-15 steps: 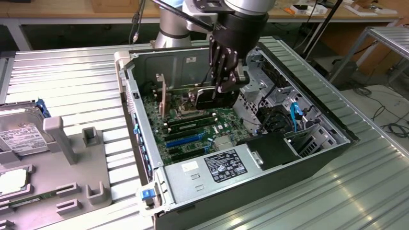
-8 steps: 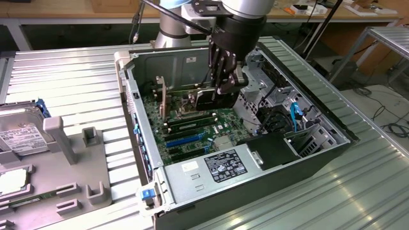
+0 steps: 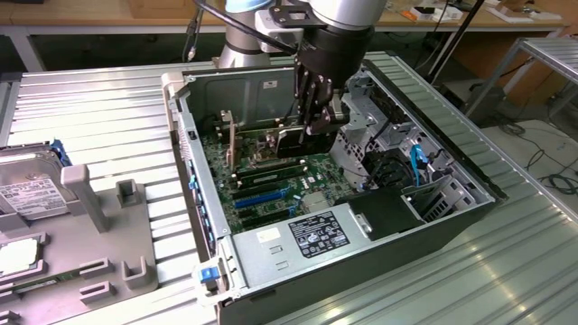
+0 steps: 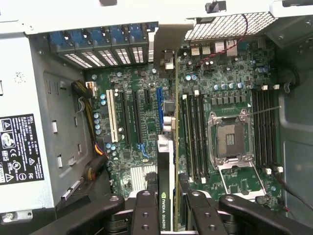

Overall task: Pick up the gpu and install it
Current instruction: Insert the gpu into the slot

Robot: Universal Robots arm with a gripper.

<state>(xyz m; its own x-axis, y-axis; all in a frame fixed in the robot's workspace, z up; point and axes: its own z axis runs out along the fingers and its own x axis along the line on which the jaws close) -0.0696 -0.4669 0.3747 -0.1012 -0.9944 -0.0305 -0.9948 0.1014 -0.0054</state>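
Exterior view's left: hard drive [image 3: 26,193] lies in the grey fixture tray [image 3: 99,271] on the ribbed metal surface [image 3: 99,101]. Middle: pc case [image 3: 191,156] lies on its side, open, with the motherboard [image 3: 271,183] exposed. The gripper [image 3: 313,125] is down inside the case over the board, jaws narrow and clamped on the gpu [image 3: 291,143]. The card is held on edge, with its black face showing just below the jaws. Wrist view: gripper [image 4: 169,210] has the gpu [image 4: 165,186] edge-on between the fingers [image 4: 145,210], NVIDIA label along its top edge. The silver bracket [image 4: 168,44] is still to the right of the rear slot openings. The card runs just beside the blue slot [image 4: 159,105], between it and the memory sticks [image 4: 193,137]; the cpu socket [image 4: 231,137] is further along. The card edge isn't seated yet. Exterior view's right: power supply [image 3: 307,233] at the near end, drive cage [image 3: 380,115] beside the gripper.
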